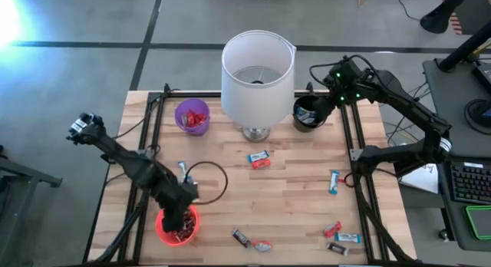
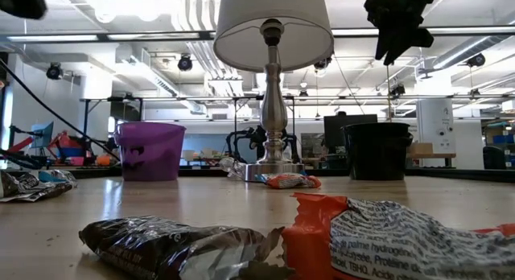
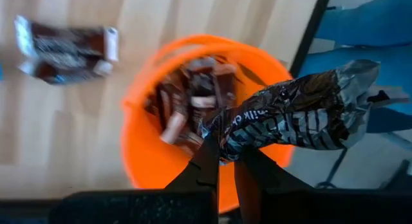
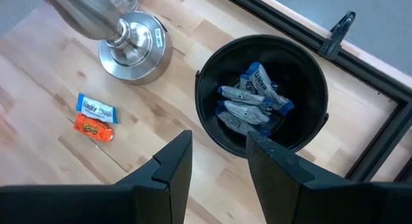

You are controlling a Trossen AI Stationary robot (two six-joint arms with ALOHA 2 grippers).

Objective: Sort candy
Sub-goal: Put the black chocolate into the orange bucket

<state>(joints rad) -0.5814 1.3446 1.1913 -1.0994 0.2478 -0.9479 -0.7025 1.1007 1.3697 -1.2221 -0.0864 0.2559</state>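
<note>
The left tool (image 3: 225, 161) is closed on a dark brown candy bar (image 3: 302, 118), pinching one end of the shiny wrapper between its fingertips while the rest juts out sideways. It hangs directly over the orange-red cup (image 1: 177, 225) at the near left corner of the table (image 1: 291, 198); that cup is already heaped with dark brown bars (image 3: 193, 105). One more brown bar (image 3: 64, 50) lies on the wood just beside the cup.

The right tool (image 4: 219, 156) hangs with its fingers partly spread and nothing between them, above the black cup (image 4: 261, 95) at the far right of the table. Inside that cup lie several light blue-and-white bars (image 4: 254, 98).

Between the two cups stands a lamp with a white shade (image 1: 258, 71) and a silver base (image 4: 132, 47). To its left sits the purple cup (image 1: 192, 117), holding red candy (image 1: 196, 117). Near the lamp base a blue-and-white bar (image 1: 259, 156) lies touching an orange-red one (image 1: 261, 164). Another blue-and-white bar (image 1: 334, 182) lies near the right rail. Along the near edge are scattered a dark bar (image 1: 242, 237) next to a red one (image 1: 261, 245), and farther right a red piece (image 1: 332, 229), a blue-and-white bar (image 1: 347, 238) and a dark bar (image 1: 337, 248).
</note>
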